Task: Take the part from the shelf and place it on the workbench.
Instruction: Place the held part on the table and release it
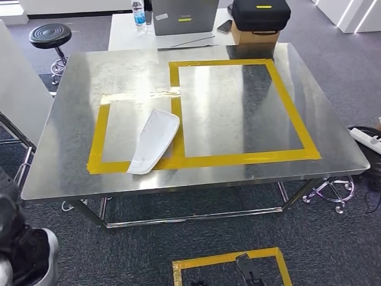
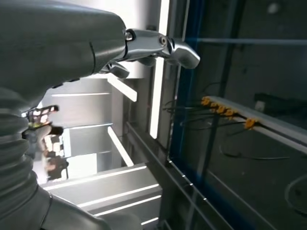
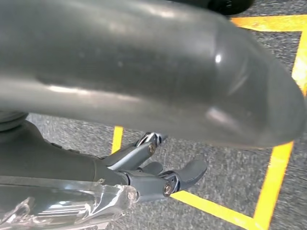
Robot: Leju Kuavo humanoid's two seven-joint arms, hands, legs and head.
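Left hand (image 2: 108, 57) empty, fingers spread. Right hand (image 3: 152, 163) empty over grey carpet, fingers apart. White curved part (image 1: 153, 141) lies flat on steel workbench (image 1: 67, 149), overlapping yellow tape frame (image 1: 287, 107).

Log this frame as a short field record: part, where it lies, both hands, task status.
part: white curved panel
location: on the metal workbench, lying across the tape of the smaller yellow frame, beside the larger frame
left hand: holds nothing, fingers stretched out, away from the bench
right hand: holds nothing, hangs over grey floor with yellow tape
contact with part: none
task status: part appears placed
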